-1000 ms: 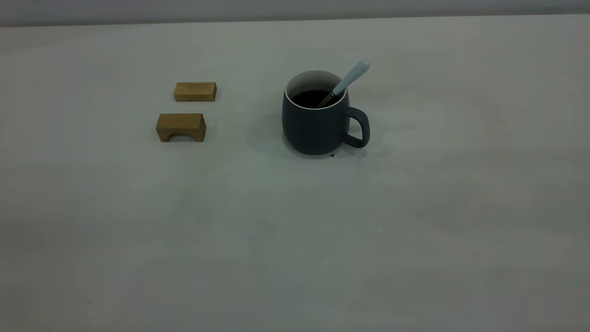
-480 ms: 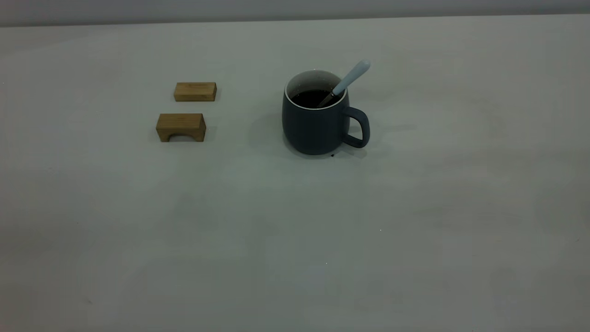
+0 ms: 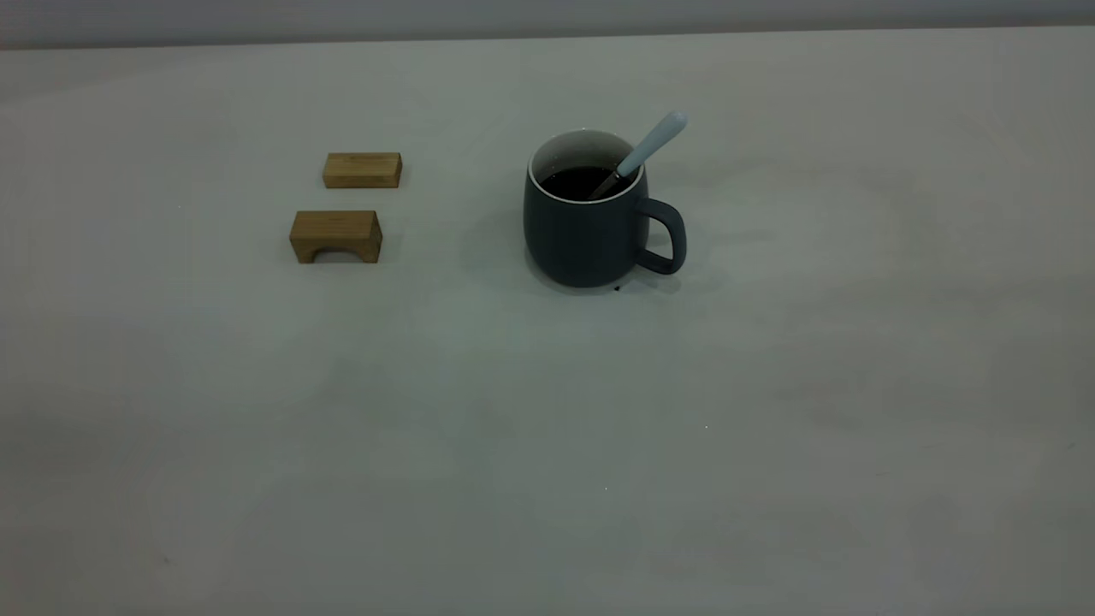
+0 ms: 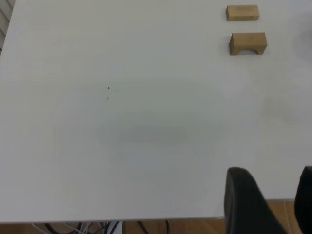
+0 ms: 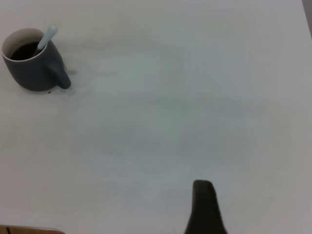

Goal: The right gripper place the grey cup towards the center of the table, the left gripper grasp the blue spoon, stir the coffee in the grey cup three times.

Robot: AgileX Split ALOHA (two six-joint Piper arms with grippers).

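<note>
The grey cup (image 3: 586, 231) stands upright near the middle of the table (image 3: 547, 445), its handle toward the right, with dark coffee (image 3: 577, 181) inside. The blue spoon (image 3: 654, 141) leans in it, bowl in the coffee and handle sticking out over the rim toward the right. No gripper appears in the exterior view. My left gripper (image 4: 272, 170) is open and empty over the table's near edge, far from the cup. My right gripper (image 5: 204, 202) hangs over bare table, well away from the cup (image 5: 31, 73) and the spoon (image 5: 48, 36).
Two brown wooden blocks lie left of the cup: a flat one (image 3: 362, 169) and an arched one (image 3: 335, 235). A tiny dark speck (image 3: 616, 288) sits by the cup's base. Wooden floor and cables (image 4: 97, 227) show past the table's edge.
</note>
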